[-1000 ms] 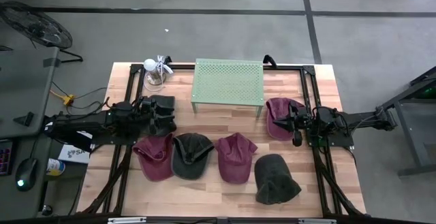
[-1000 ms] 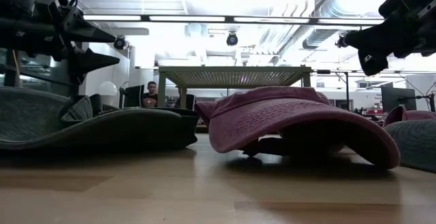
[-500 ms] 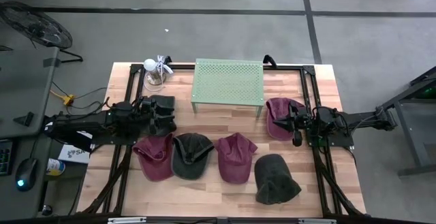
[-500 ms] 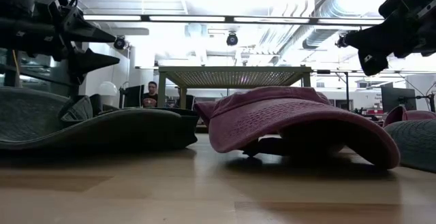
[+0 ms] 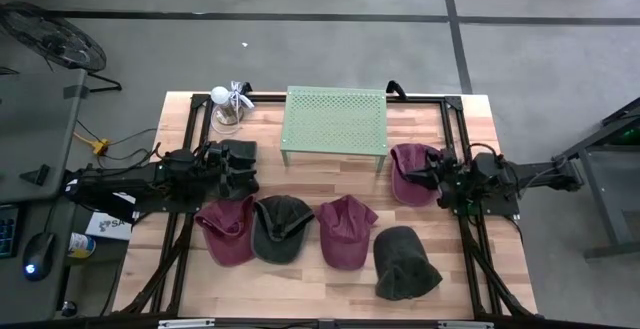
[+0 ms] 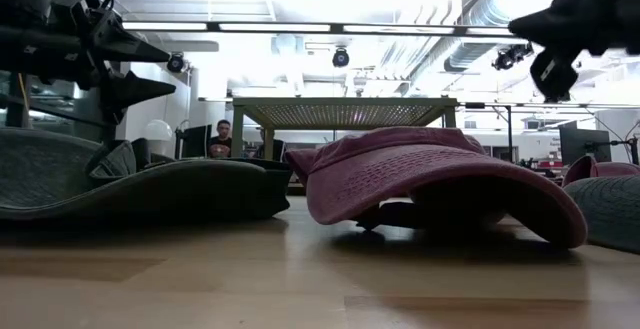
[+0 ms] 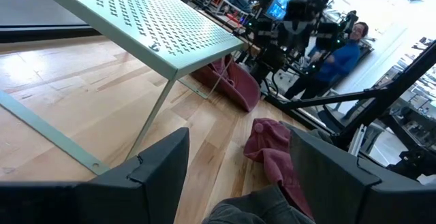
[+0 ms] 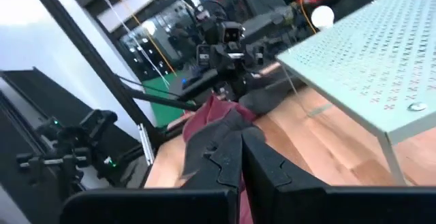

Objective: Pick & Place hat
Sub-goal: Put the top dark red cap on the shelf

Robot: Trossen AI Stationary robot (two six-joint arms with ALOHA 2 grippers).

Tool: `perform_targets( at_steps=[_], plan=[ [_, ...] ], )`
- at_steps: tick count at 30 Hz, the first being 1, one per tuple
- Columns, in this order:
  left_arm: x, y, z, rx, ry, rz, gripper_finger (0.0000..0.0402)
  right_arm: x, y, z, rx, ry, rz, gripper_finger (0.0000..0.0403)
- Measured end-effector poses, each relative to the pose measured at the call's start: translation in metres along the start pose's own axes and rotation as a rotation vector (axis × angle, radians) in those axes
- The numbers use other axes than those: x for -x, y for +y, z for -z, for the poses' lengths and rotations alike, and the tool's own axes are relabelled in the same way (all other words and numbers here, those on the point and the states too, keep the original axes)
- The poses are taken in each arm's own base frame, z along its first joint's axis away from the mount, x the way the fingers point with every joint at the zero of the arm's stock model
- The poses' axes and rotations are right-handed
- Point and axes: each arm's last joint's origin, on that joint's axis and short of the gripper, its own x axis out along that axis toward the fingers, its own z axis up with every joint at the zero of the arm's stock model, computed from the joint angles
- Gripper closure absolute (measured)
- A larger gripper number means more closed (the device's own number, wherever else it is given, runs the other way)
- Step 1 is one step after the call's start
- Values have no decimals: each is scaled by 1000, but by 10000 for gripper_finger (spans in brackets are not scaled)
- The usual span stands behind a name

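Hats lie in a loose row across the near half of the wooden table (image 5: 150, 269) in the high view: a maroon hat (image 5: 227, 229), a dark olive hat (image 5: 282, 228), a second maroon hat (image 5: 346, 231) and a dark hat (image 5: 405, 262) nearest the front edge. A further maroon hat (image 5: 410, 171) sits by the right end of the green perforated stand (image 5: 336, 122), and a dark hat (image 5: 234, 164) lies under the left gripper (image 5: 222, 165). The right gripper (image 5: 432, 174) hovers at the edge of the maroon hat by the stand.

In the low view, a maroon hat (image 6: 440, 184) fills the middle and a dark hat (image 6: 130, 184) lies to its side, with the stand (image 6: 345, 109) behind them. Both arms hang above the table.

In the left wrist view, the left gripper's fingers (image 7: 160, 163) stand wide apart, released, over a dark hat, with the stand (image 7: 136, 20) ahead.

In the right wrist view, the right gripper's fingers (image 8: 225, 149) are pressed together, with maroon fabric (image 8: 211, 118) just beyond them; whether they pinch it cannot be told.
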Motion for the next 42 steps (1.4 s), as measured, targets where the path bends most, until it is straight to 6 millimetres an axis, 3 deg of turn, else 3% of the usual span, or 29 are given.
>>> perform_targets(
  at_steps=[4, 14, 19, 25, 30, 42],
  plan=[
    [0, 0, 0, 0, 0, 0, 153, 8, 13, -26, 5, 68, 99, 402],
    [0, 0, 0, 0, 0, 0, 153, 27, 28, -82, -101, 199, 701, 395],
    [0, 0, 0, 0, 0, 0, 153, 33, 28, -97, -260, 307, 989, 395],
    [0, 0, 0, 0, 0, 0, 153, 19, 21, -105, -319, 447, 1184, 387],
    [0, 0, 0, 0, 0, 0, 153, 4, 10, -107, -408, 503, 1245, 333],
    [0, 0, 0, 0, 0, 0, 153, -23, -34, -94, -680, 577, 1494, 136]
  ],
)
